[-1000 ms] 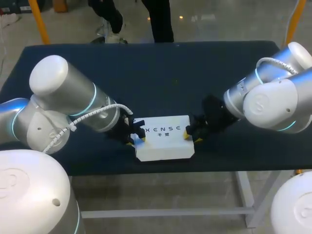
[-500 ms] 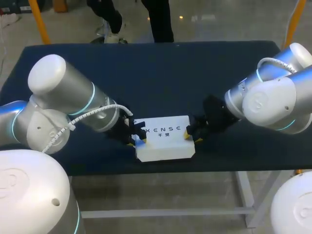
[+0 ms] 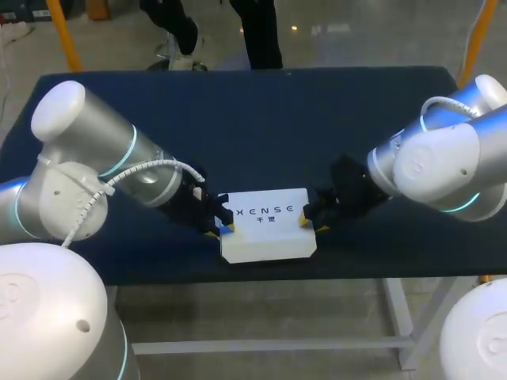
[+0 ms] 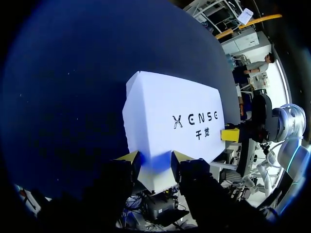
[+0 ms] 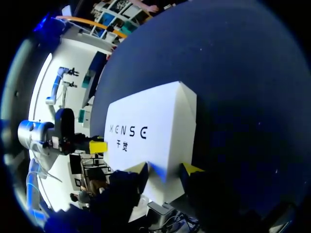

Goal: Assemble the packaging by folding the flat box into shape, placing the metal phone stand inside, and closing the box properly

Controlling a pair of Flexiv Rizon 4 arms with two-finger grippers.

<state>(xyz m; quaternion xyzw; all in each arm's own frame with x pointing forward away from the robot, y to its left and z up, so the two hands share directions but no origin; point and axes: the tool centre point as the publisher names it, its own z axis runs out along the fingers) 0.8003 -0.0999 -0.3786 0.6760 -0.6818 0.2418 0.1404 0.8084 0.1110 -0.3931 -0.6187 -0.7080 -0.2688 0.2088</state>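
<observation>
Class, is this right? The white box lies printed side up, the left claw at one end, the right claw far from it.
No: the right claw is at the other end of the white box, not far away; the head view shows it. The left claw is at one end.

The left arm [image 3: 119, 170] is extending low, with its wrist angling downward. The left gripper [image 3: 219, 228] [image 4: 151, 162] is pinching one end of the box [image 3: 265, 233] between both yellow tips. Directly ahead of it, the right gripper [image 3: 310, 222] [image 5: 164, 171] is clamping the opposite end, and the right arm [image 3: 432, 162] is extending low likewise.
</observation>
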